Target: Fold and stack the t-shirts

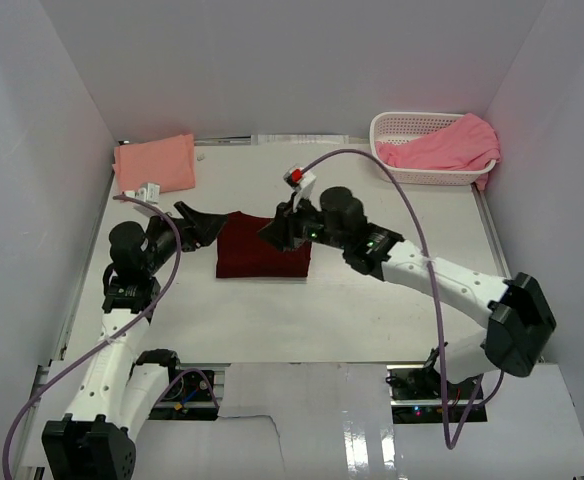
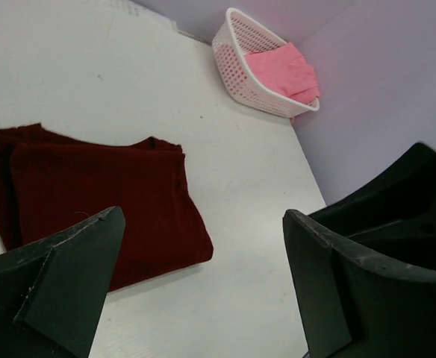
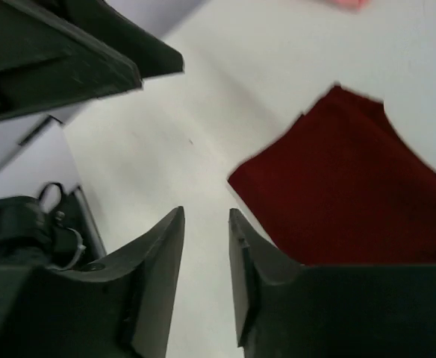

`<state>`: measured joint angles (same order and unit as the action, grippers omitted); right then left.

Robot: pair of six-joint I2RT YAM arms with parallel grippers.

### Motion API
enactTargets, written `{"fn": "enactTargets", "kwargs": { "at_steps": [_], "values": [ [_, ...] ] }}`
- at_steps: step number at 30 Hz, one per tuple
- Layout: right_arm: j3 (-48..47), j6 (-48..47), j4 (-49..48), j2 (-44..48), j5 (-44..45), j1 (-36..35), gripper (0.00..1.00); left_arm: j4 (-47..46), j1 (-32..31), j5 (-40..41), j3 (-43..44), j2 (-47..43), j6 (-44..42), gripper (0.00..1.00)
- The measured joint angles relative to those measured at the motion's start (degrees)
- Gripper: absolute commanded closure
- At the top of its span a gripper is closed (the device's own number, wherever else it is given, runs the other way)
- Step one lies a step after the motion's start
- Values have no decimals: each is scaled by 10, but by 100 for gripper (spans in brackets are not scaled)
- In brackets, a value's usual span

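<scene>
From overhead, the left gripper (image 1: 210,225) and the right gripper (image 1: 275,232) point at each other across the far edge of the folded maroon t-shirt (image 1: 264,258), which lies flat on the white table (image 1: 372,305). The left fingertips are just beside the shirt's far left corner and the right fingertips are over the middle of its far part, though this view does not show how wide either pair stands. Well behind the left fingertips the folded salmon-peach t-shirt (image 1: 155,164) lies in the far left corner, and well behind the right gripper the pink t-shirt (image 1: 442,148) is bunched in the white lattice basket (image 1: 404,120), spilling over its right rim. In the left wrist view, the left gripper (image 2: 203,216) has its fingers (image 2: 69,276) spread wide, holding nothing, with only cloth and table (image 2: 263,224) showing in the gap; the maroon t-shirt (image 2: 98,201) lies below and ahead of the finger on the picture's left, its folded edge ending inside the gap, while the basket (image 2: 237,63) with the pink t-shirt (image 2: 281,67) stands far ahead of the fingertips. In the right wrist view, the right gripper (image 3: 204,216) has its fingers (image 3: 158,261) drawn nearly together and grips nothing, with a narrow slit of bare table (image 3: 166,149) between them; the maroon t-shirt (image 3: 352,186) lies ahead and to the right of the finger on the picture's right, its near corner just beside that fingertip and outside the slit
</scene>
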<state>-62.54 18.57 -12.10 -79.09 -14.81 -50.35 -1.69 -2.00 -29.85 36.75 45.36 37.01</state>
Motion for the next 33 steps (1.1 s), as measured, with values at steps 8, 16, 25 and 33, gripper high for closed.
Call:
{"fn": "enactTargets", "kwargs": {
  "at_steps": [8,16,25,33],
  "values": [
    [-44,3,116,-144,169,-78,92,-23,-8,61,-84,54,27,52],
    [-6,32,51,-188,218,-71,92,-52,-77,150,-93,150,42,100],
    [-5,35,-20,-251,243,-71,92,-104,-134,222,-96,211,40,100],
    [-5,35,-56,-287,259,-71,92,-139,-203,293,-118,239,16,100]
  ]
}}
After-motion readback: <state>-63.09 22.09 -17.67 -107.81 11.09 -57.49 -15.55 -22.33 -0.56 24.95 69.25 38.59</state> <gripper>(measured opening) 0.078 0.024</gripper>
